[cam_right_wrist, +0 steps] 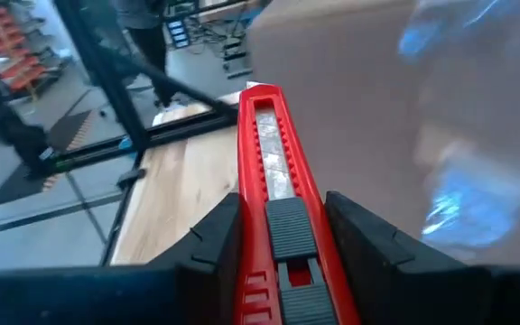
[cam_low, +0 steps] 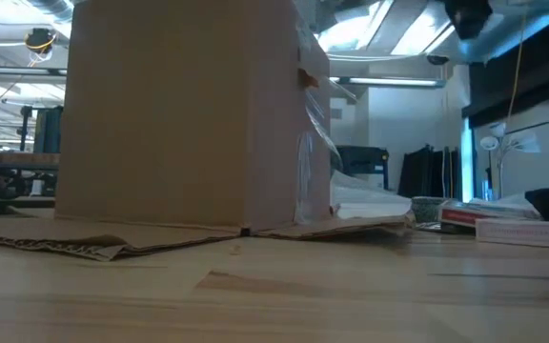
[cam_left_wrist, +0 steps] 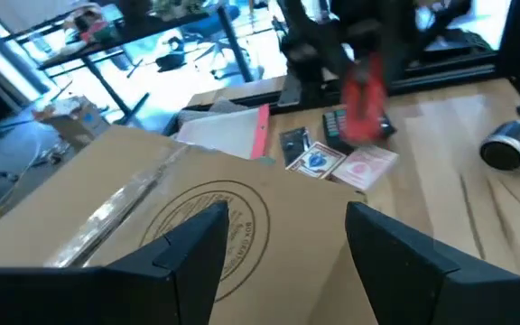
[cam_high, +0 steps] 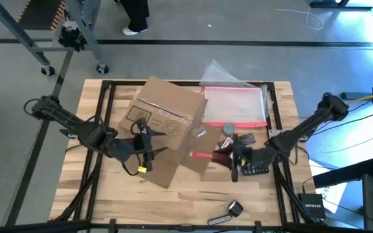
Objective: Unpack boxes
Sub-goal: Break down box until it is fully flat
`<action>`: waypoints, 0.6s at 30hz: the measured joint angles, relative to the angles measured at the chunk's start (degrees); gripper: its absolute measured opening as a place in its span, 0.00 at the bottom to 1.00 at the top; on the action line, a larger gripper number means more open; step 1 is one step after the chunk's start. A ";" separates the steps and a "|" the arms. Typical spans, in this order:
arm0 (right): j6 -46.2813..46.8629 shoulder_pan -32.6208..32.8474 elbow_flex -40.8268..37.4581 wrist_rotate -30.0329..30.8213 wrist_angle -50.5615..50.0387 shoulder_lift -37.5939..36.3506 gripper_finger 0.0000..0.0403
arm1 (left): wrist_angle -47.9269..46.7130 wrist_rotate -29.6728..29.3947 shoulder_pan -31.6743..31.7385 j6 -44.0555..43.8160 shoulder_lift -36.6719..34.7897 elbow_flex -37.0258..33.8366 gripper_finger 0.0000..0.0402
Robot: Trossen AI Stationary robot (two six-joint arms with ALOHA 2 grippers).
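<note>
Box mid-table, my right gripper clamped on red utility knife beside it, my left gripper fingers apart over box top.

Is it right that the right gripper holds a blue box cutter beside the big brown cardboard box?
Not quite: the box cutter in the right gripper is red, not blue, as the right wrist view shows. It is indeed beside the brown cardboard box.
</note>
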 joint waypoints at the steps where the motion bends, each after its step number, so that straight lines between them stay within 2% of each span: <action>1: -0.02 -1.06 2.01 -0.04 -3.46 -0.62 0.33 | -0.06 1.13 0.31 0.63 0.00 0.00 0.55; 7: 0.94 -7.96 18.20 -3.53 -29.54 0.63 0.33 | -0.51 8.96 2.77 1.96 -0.17 0.05 0.55; 13: 4.44 -11.26 34.12 -0.28 -54.82 1.24 0.33 | -6.90 15.73 6.03 -1.68 -0.39 4.24 0.55; 15: 5.22 -13.46 36.49 0.12 -59.76 1.24 0.33 | -7.67 16.37 6.77 -1.85 -0.32 4.22 0.55; 18: 3.95 -17.43 36.22 -2.09 -60.39 1.24 0.33 | -8.32 16.40 7.64 -1.46 -0.11 3.80 0.55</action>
